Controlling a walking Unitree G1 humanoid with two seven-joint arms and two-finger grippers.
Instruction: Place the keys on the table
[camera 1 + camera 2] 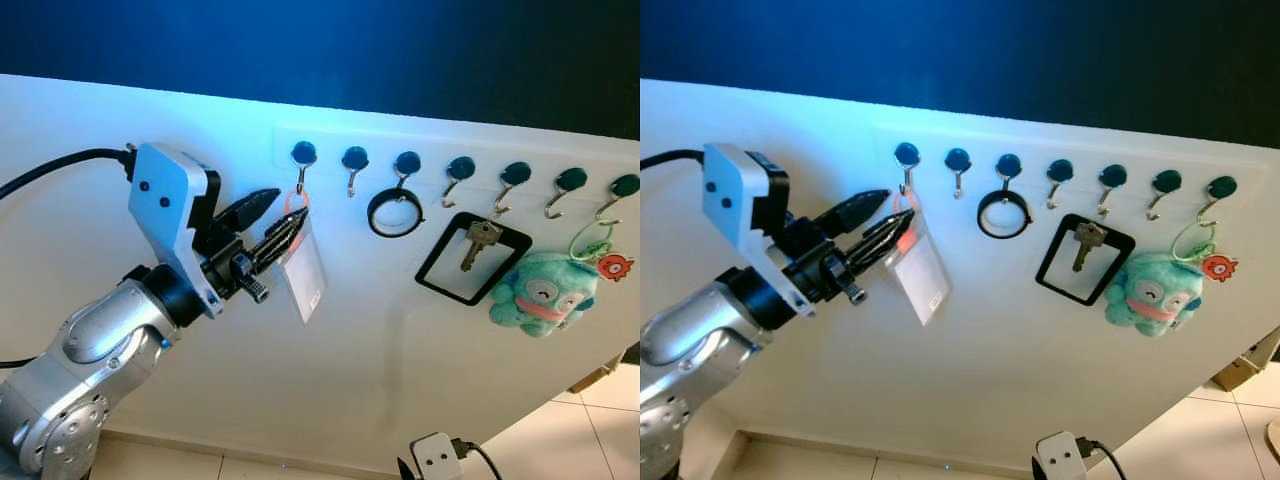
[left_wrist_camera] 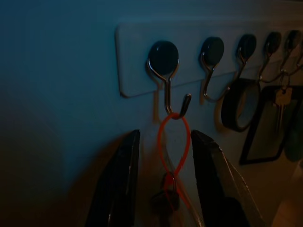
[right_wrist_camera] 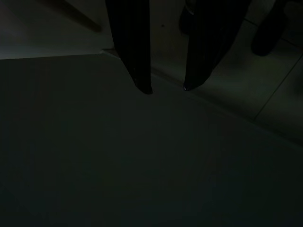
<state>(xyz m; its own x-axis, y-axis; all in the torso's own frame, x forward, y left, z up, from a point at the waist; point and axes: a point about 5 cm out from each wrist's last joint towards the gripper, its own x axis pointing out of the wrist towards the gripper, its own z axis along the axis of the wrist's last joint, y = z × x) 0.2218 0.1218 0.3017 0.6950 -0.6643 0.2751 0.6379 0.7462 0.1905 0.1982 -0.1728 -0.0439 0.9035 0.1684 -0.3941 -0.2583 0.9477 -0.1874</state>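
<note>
The left gripper (image 1: 282,222) is held open around the orange loop (image 2: 173,142) of a card tag (image 1: 305,273) on the first hook (image 2: 166,80), while the key (image 1: 479,240) hangs four hooks along, so the wrong item probably gets grabbed.

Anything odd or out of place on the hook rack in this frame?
Nothing looks damaged or out of place. The left tool sits open around the orange loop of the card tag, which hangs from the first hook.
</note>
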